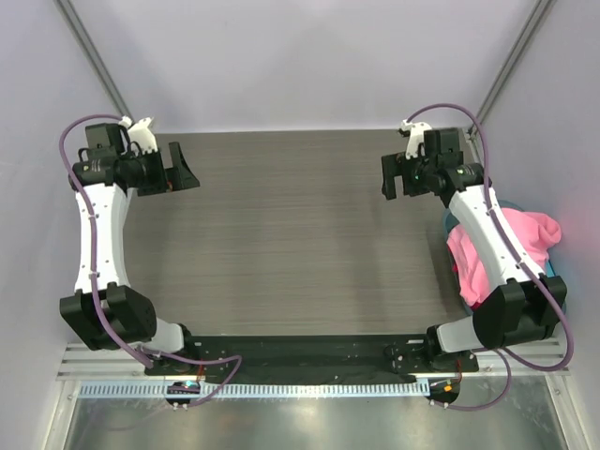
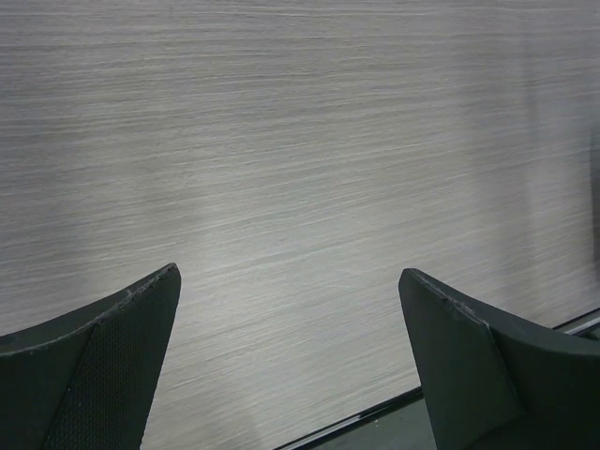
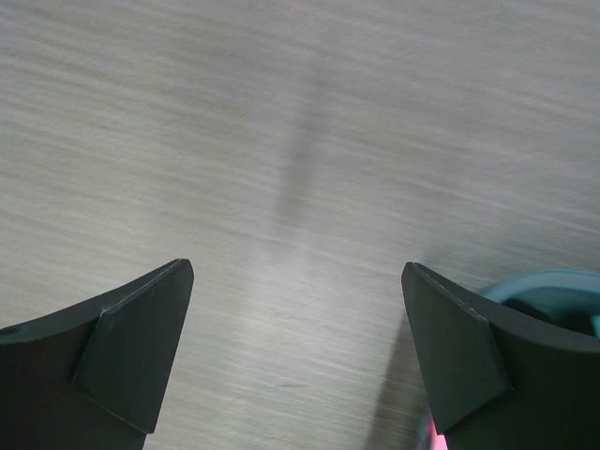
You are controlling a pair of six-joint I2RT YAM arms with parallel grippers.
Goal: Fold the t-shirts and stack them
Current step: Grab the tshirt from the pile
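Both stood wide and empty above the counter [image 1: 300,244]: the left end effector [image 1: 178,171] and the right end effector [image 1: 394,178]. The t-shirts [image 1: 536,232] lay heaped in the tub [image 3: 553,286] beside the right arm, which would do best pinching a single layer.

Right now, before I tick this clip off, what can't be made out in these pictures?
- Top view: the pink shirts are a bunched heap partly behind the right arm; their number, and any colours underneath, cannot be told.
- Right wrist view: the tub is cut off by the frame edge and a black finger; its contents are hidden.
- Left wrist view: only bare table; no shirts in frame.
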